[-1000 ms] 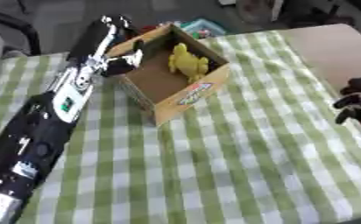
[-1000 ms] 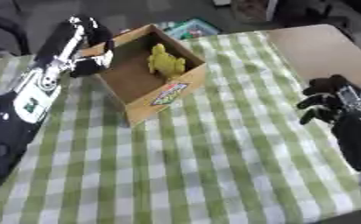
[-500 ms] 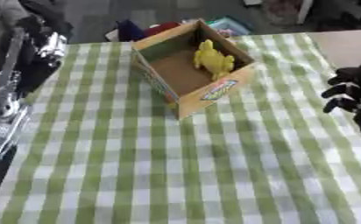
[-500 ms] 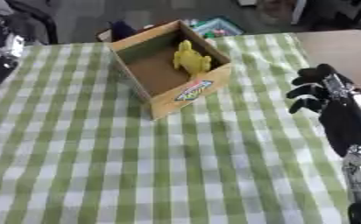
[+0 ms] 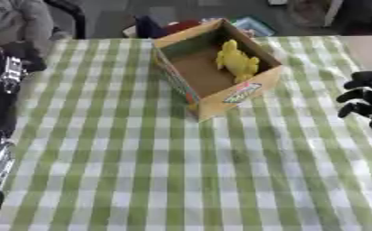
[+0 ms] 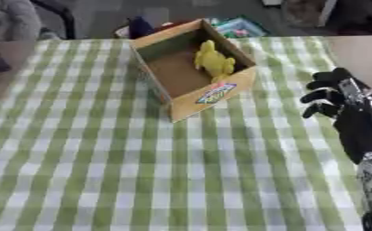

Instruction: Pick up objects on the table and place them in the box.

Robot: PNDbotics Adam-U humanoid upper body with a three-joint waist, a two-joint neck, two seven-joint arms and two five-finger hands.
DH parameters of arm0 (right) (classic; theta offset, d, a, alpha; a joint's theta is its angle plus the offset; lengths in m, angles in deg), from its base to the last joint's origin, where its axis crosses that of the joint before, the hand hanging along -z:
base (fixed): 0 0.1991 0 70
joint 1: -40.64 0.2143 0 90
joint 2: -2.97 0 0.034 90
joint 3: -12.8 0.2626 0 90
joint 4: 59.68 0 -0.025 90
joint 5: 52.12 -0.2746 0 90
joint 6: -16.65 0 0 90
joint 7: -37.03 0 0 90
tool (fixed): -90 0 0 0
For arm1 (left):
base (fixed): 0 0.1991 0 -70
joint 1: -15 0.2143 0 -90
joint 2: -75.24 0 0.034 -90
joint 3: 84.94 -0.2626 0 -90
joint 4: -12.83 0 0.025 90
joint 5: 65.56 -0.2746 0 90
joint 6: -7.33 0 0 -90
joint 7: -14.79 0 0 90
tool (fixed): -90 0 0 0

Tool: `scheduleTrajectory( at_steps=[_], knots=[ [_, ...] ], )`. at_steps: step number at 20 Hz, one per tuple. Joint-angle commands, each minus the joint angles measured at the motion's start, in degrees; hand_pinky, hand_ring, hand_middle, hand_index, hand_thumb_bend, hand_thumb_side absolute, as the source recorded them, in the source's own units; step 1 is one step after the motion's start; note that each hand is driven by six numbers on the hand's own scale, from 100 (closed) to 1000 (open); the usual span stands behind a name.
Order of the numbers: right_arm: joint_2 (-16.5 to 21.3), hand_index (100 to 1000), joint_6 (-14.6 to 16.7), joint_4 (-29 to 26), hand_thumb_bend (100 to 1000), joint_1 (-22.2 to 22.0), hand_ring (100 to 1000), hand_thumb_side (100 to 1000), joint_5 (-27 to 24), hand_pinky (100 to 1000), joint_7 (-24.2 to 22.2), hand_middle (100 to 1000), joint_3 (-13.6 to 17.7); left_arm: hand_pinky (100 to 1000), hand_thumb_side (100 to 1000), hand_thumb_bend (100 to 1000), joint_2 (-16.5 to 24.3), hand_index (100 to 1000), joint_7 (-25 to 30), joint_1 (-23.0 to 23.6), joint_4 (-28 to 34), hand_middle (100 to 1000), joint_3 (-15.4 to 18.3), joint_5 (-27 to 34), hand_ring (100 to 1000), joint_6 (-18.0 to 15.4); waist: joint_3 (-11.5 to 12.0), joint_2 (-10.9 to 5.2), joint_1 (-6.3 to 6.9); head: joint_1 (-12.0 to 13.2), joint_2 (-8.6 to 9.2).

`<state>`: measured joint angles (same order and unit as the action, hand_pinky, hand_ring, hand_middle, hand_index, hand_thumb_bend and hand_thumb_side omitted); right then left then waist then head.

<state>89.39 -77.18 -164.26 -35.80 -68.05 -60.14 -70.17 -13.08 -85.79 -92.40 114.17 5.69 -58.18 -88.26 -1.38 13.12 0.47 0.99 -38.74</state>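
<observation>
Green and white checks cover most of the desk (image 6: 181,180). Near the far edge sits the box (image 6: 191,85), open at the top, and a yellow toy (image 6: 212,59) is already inside it, up against the far wall.

Your right hand (image 6: 343,113) waits by the right edge of the desk. Its fingers (image 6: 322,96) are open and they hold nothing. Your left arm (image 5: 1,97) shows at the left edge, and its hand is empty, but you cannot tell what those fingers do.

You can see no other toy on the cloth right now. So look first. Tip your head and check the near edge and the corners. If you find something, keep your fingers open as you reach, come down from above, and lift it high enough to clear the box wall. Let go over the bare brown floor of the box, not on top of the yellow toy.
</observation>
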Motion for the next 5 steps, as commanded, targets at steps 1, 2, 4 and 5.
scheduleTrajectory(
  at_steps=[1,2,4,5],
  knots=[
    [0.83,688,0.26,-1.18,100,0.45,555,669,0.78,402,0.13,574,0.31,708,726,100,-0.62,614,-0.46,0.5,1.24,495,0.93,0.63,894,-0.23,-0.33,-0.56,0.01,0.4,0.15],
    [0.84,687,0.28,-1.2,100,0.5,555,673,0.87,402,0.07,574,0.27,709,735,100,-1.1,613,-0.34,0.94,0.91,494,0.79,0.96,895,-0.29,-0.71,-0.43,0.13,0.52,0.23],
    [0.75,688,0.3,-1.21,100,0.68,554,676,0.95,402,0.0,574,0.22,710,746,100,-1.86,615,-0.17,1.69,0.17,496,0.69,1.3,899,-0.51,-1.35,-0.15,0.3,0.61,0.38],
    [0.7,687,0.32,-1.23,100,0.74,554,674,0.94,402,-0.02,573,0.21,710,716,100,-2.15,616,-0.13,1.95,-0.07,499,0.73,1.38,901,-0.71,-1.55,-0.06,0.32,0.55,0.41]
  ],
)
